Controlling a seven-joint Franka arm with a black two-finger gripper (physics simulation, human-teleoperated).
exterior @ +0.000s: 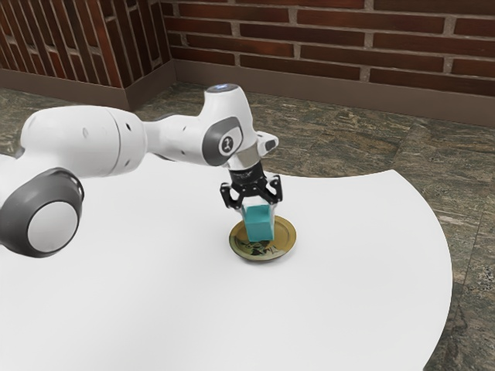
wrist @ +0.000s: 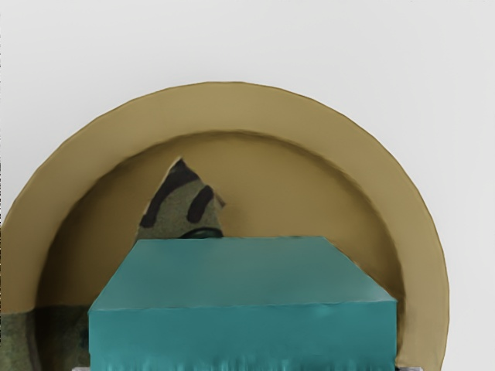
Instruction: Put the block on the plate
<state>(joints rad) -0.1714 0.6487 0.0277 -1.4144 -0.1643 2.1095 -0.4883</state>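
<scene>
Because the end effector (exterior: 258, 209) clasps the block (exterior: 259, 226) over the plate (exterior: 288, 236) beneath it, any lowering should be level and gentle. Release best follows full contact.

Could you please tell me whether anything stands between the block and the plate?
Nothing visible does: the block, gripped in my hand, is over the plate, and the dark patch there looks like the plate's own pattern.
</scene>
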